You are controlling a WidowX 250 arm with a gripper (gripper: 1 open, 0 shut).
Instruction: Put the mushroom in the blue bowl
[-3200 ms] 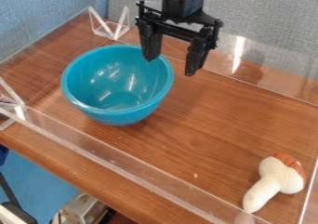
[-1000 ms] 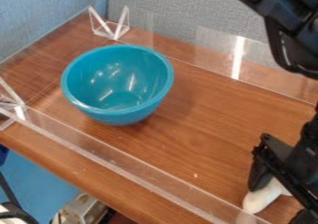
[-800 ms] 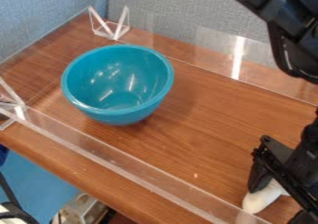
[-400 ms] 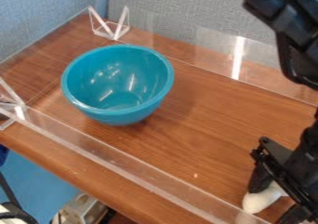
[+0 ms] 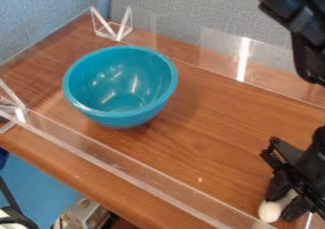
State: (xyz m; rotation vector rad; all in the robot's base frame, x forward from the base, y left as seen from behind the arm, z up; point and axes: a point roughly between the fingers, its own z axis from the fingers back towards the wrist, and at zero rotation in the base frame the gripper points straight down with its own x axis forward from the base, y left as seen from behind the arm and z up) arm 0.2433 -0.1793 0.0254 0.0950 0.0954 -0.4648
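Turquoise plastic bowl (image 5: 121, 86) at the far left of the wooden tabletop (image 5: 191, 128), nothing seen inside it; mushroom (image 5: 271, 211) at the near right corner, well apart from it, pale stem poking out beneath the black claw (image 5: 287, 187). Fingers around the mushroom, though whether clamped I cannot tell (cap hidden); judged at the grasping stage, with lift, carry and release left
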